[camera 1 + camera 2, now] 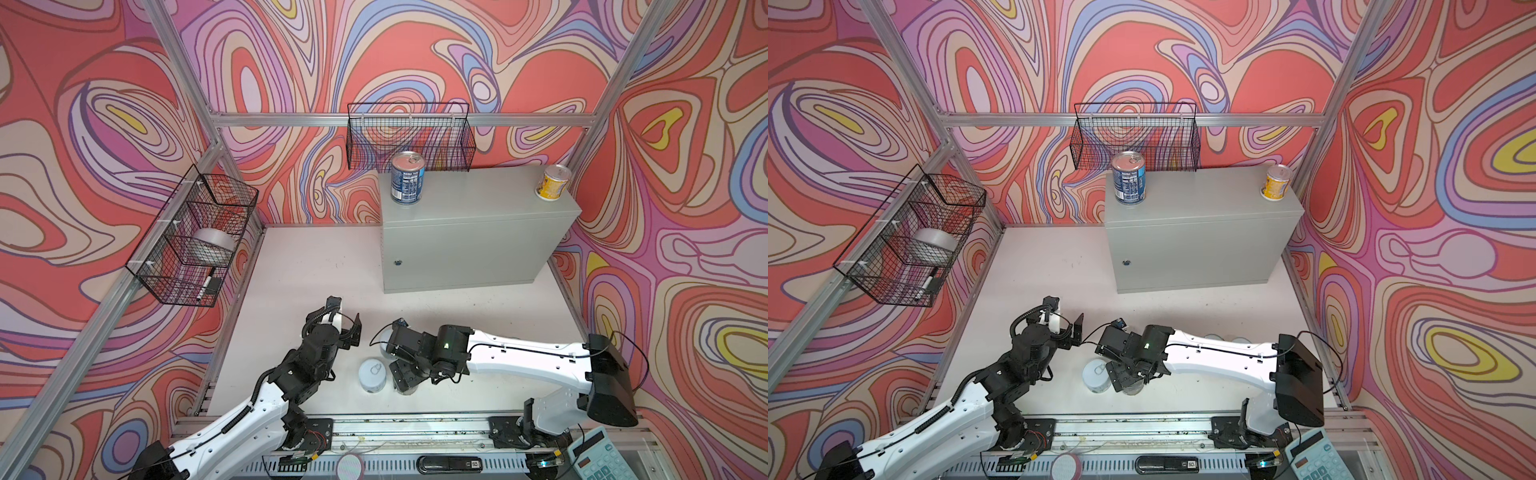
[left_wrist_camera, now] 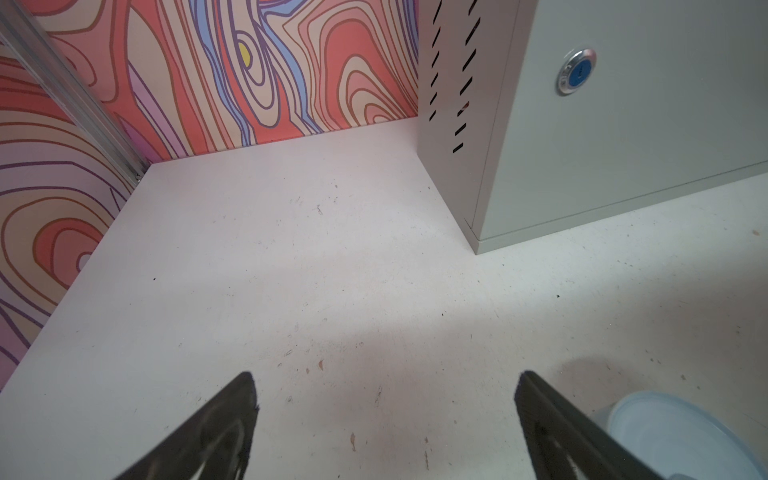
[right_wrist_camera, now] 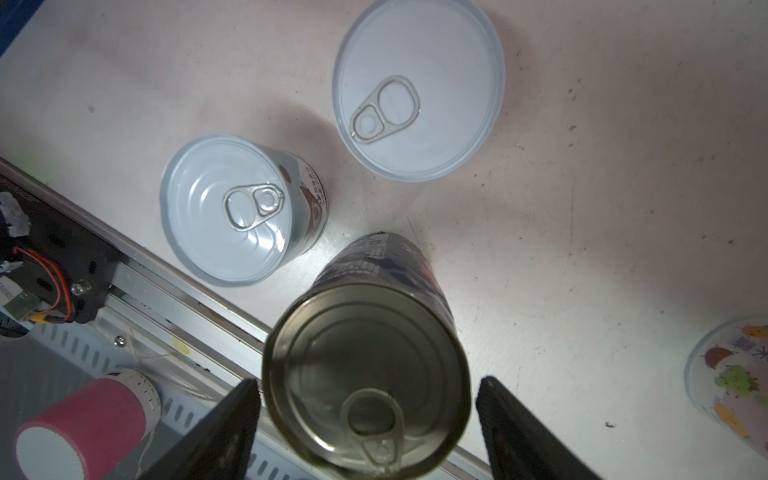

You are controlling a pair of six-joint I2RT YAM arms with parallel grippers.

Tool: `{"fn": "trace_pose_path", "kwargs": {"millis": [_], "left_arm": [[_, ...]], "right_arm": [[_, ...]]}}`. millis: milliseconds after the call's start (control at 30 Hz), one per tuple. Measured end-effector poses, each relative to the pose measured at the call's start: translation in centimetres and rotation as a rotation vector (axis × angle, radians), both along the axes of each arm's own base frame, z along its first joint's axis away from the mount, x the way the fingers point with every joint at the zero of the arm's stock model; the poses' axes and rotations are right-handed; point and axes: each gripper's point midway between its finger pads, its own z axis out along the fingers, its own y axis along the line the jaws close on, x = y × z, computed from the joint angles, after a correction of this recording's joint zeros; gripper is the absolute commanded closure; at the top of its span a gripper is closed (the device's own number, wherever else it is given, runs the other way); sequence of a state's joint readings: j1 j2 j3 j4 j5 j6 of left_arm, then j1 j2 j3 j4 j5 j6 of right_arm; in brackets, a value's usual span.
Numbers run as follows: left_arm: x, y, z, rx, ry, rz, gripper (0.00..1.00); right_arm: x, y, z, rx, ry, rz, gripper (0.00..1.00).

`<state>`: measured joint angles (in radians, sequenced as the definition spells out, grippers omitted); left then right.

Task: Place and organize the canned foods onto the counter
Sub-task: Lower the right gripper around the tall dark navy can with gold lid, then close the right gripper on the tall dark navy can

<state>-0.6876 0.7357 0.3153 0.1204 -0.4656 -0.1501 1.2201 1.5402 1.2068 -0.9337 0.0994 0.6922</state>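
**Right gripper (image 3: 368,381) straddles a dark can (image 3: 374,270)**

The can stands upright on the table (image 2: 332,270), with one jaw close on each side. I cannot tell whether they press it yet. The left gripper (image 2: 386,375) hangs spread wide and empty over bare table. A blue can (image 1: 408,178) and a yellow can (image 1: 552,183) stand on the counter (image 1: 478,199), near opposite ends.

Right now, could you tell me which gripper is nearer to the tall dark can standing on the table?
Right. The right gripper straddles the tall dark can, a finger on each side. The left gripper hangs open over bare table, well apart, towards the grey cabinet.
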Motion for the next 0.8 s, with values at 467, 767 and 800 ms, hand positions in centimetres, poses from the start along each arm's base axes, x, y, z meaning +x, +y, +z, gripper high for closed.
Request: {"fn": "trace_pose_path", "kwargs": {"millis": [467, 767, 800], "left_arm": [[0.01, 0.07, 0.01, 0.001, -0.001, 0.004, 0.0], [0.06, 0.07, -0.29, 0.009, 0.008, 0.006, 0.0], [0.06, 0.07, -0.28, 0.009, 0.007, 0.006, 0.0]], "right_arm": [[0.13, 0.02, 0.16, -0.034, -0.01, 0.02, 0.12], [0.15, 0.57, 0.29, -0.01, -0.009, 0.022, 0.11], [0.07, 0.7, 0.28, -0.005, -0.004, 0.024, 0.11]]}}
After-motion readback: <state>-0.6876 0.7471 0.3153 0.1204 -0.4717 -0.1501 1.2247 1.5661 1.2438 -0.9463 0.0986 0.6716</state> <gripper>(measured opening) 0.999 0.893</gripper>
